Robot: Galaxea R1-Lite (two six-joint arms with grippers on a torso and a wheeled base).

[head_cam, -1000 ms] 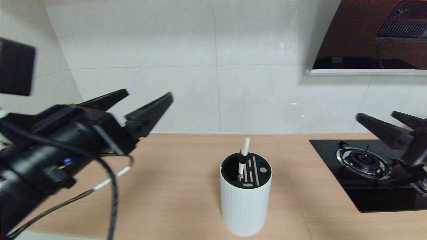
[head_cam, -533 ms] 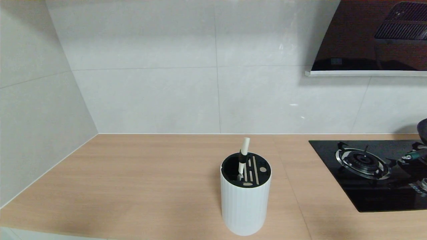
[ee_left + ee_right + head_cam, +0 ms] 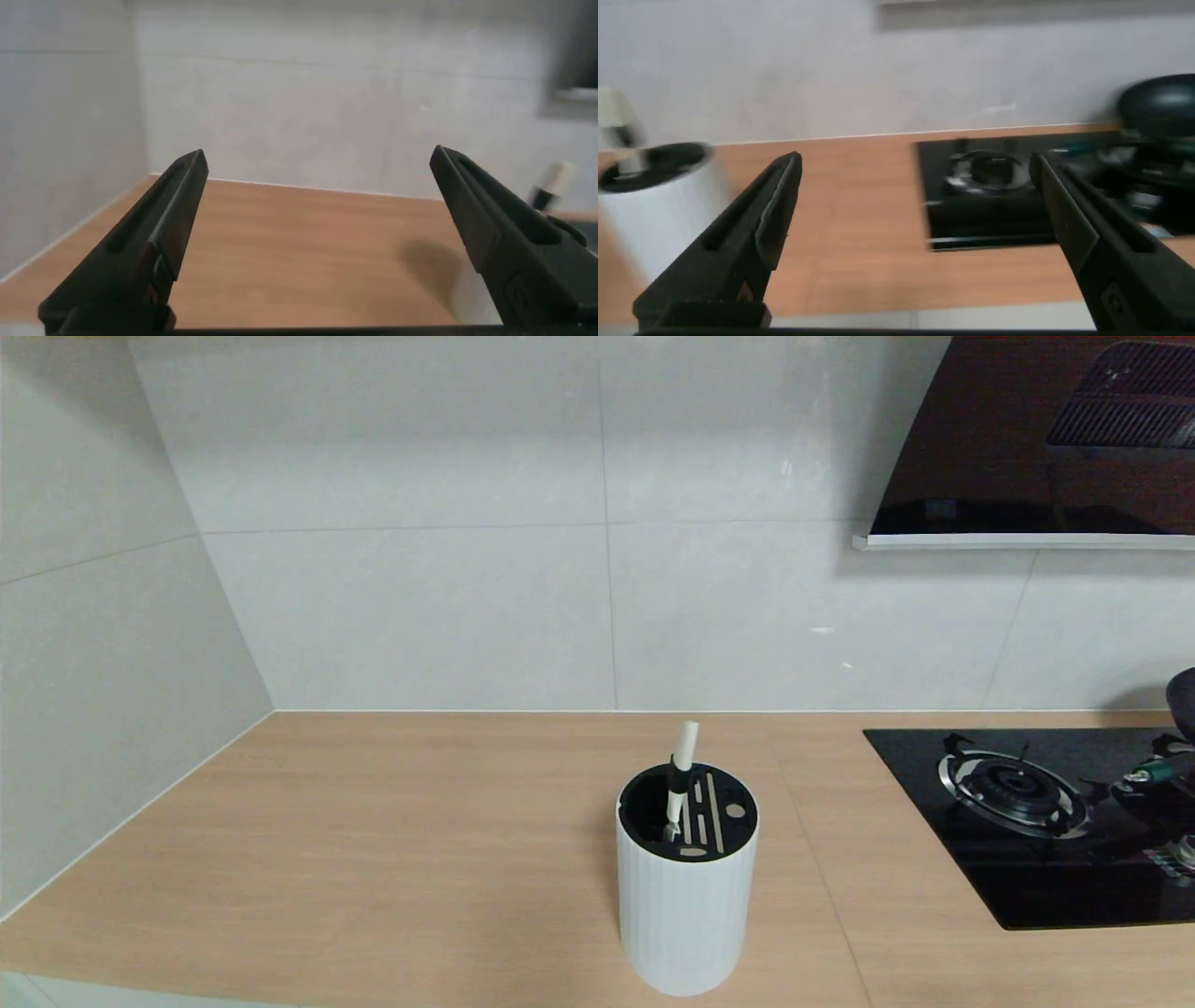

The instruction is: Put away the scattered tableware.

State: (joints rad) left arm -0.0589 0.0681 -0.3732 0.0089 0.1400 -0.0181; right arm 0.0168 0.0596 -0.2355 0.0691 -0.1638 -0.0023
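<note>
A white ribbed cylindrical holder with a black slotted top stands on the wooden counter, near its front edge. One utensil with a white and black handle stands upright in it. My left gripper is open and empty, held low over the counter to the holder's left; the handle tip shows beyond one finger. My right gripper is open and empty too, with the holder off to one side and the stove ahead.
A black gas stove sits at the right of the counter, with a dark pot at its far right edge. A range hood hangs above it. Tiled walls close the back and the left.
Both arms, raised into the head view a second ago, have dropped out of it. The holder and utensil have not moved.
</note>
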